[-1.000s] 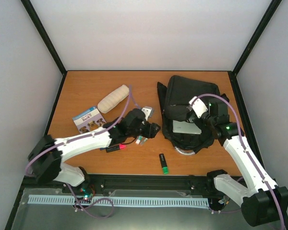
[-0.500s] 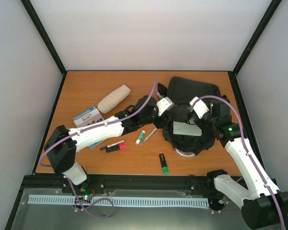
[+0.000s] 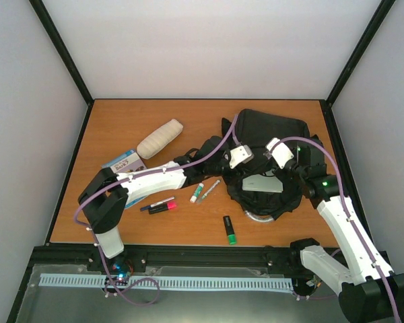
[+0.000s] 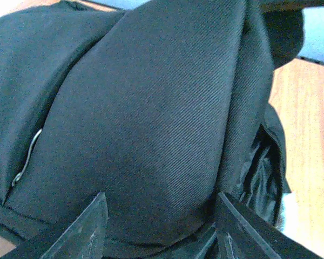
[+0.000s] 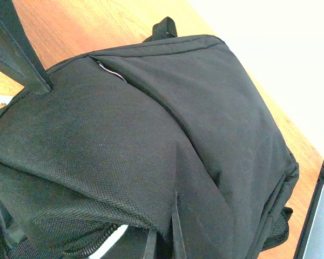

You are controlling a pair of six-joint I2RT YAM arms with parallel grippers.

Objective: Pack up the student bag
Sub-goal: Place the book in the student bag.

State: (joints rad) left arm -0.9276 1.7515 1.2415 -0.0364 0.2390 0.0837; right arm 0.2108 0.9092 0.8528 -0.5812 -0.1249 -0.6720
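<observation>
The student bag point(image 3: 269, 131) lies on the right half of the table point(image 3: 121, 121), its mouth turned toward the arms and propped open. A flat grey item point(image 3: 261, 183) shows inside. Both arms meet at that mouth, probably to keep the slack fabric from falling shut so things can go in.

The left hand point(image 4: 161, 200) is partly open, its 2 fingers point(image 4: 92, 229) on either side of a bulge of the bag's black cloth. It looks set to pin or take the left lip, but nothing is clamped.

The right hand point(image 3: 280, 156) sits over the upper flap. In the right wrist view the cloth puckers at the bottom edge, as if pinched and lifted, and that hand is closed on it.

To the left, apart from the bag, lie a cream pouch point(image 3: 159, 138), a booklet with dog pictures point(image 3: 123, 163), a pink marker point(image 3: 163, 207) and a green-and-white marker point(image 3: 197, 193). A green highlighter point(image 3: 229, 230) lies nearer the front edge. Packing looks far from finished.
</observation>
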